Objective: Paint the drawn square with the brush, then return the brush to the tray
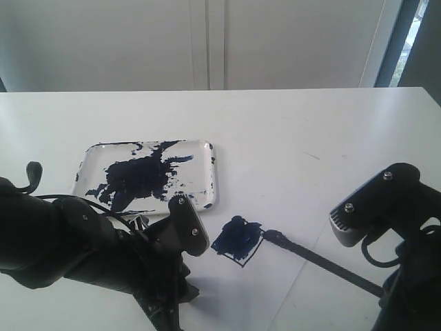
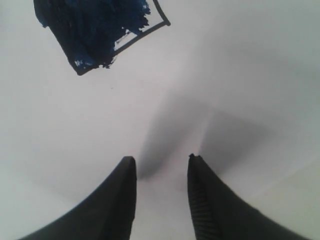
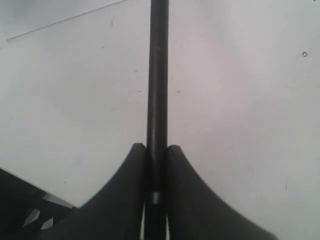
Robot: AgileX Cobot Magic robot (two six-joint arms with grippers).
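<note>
Right wrist view: right gripper fingers pinched tight on the brush shaft. It looks light, stiff and skinny, so it'll probably swivel; hold it mid-handle. Tip sits just beside the drawn square, with the tray nearby. Left gripper fingers apart, empty.

Black arms, ribbed jaws, silver screws
</note>
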